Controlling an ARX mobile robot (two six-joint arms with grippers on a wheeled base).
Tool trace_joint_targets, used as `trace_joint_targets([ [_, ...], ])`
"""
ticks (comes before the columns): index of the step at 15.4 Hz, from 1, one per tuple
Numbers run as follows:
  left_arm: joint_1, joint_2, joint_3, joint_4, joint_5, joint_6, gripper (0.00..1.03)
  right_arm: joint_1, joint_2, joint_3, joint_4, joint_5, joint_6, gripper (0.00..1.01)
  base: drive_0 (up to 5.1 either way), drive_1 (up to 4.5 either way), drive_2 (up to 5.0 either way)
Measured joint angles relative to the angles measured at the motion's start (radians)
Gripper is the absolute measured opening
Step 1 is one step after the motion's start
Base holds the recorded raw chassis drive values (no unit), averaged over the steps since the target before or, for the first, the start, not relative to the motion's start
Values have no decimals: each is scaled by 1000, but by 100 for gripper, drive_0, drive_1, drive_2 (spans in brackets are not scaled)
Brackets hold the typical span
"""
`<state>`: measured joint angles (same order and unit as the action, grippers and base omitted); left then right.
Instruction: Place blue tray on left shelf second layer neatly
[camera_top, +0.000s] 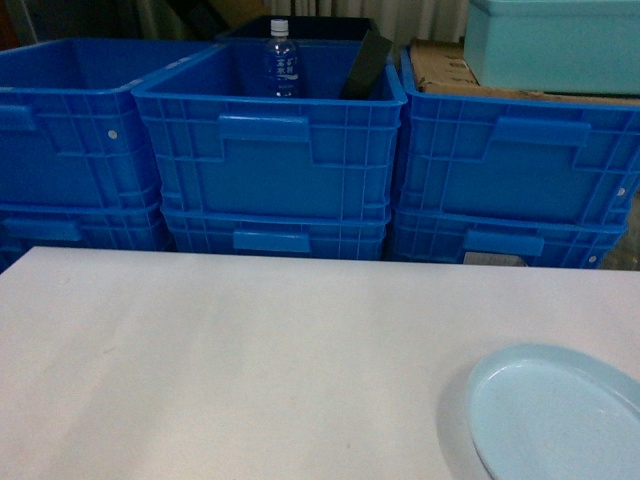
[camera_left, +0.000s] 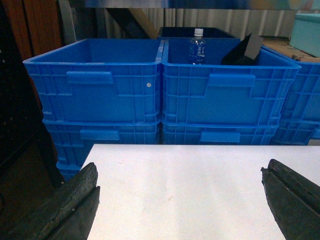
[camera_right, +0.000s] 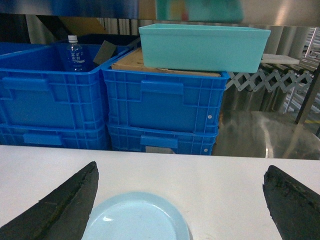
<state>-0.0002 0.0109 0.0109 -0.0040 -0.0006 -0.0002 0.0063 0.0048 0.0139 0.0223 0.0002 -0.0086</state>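
Your white bench (camera_top: 250, 360) fronts stacked blue crates (camera_top: 270, 150); the middle one holds a bottle (camera_top: 282, 60). The blue tray (camera_top: 560, 415) lies near right, between the released right end effector (camera_right: 180, 210); the left end effector (camera_left: 182, 200) is likewise released.

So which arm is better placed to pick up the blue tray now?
Right. The blue tray lies just below the open right pincer, at the table's right; the open left pincer faces only bare table.

Stacked blue crates (camera_top: 270, 170) stand behind a white table (camera_top: 220, 370).
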Motion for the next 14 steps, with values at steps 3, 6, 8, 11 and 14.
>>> trace_joint_targets([
  [3, 0, 0, 0, 0, 0, 0, 98, 0, 0, 0, 0, 0, 0, 98, 0, 0, 0],
  [6, 0, 0, 0, 0, 0, 0, 98, 0, 0, 0, 0, 0, 0, 98, 0, 0, 0],
  [8, 0, 0, 0, 0, 0, 0, 98, 0, 0, 0, 0, 0, 0, 98, 0, 0, 0],
  [11, 0, 0, 0, 0, 0, 0, 98, 0, 0, 0, 0, 0, 0, 98, 0, 0, 0],
  [14, 0, 0, 0, 0, 0, 0, 98, 0, 0, 0, 0, 0, 0, 98, 0, 0, 0],
])
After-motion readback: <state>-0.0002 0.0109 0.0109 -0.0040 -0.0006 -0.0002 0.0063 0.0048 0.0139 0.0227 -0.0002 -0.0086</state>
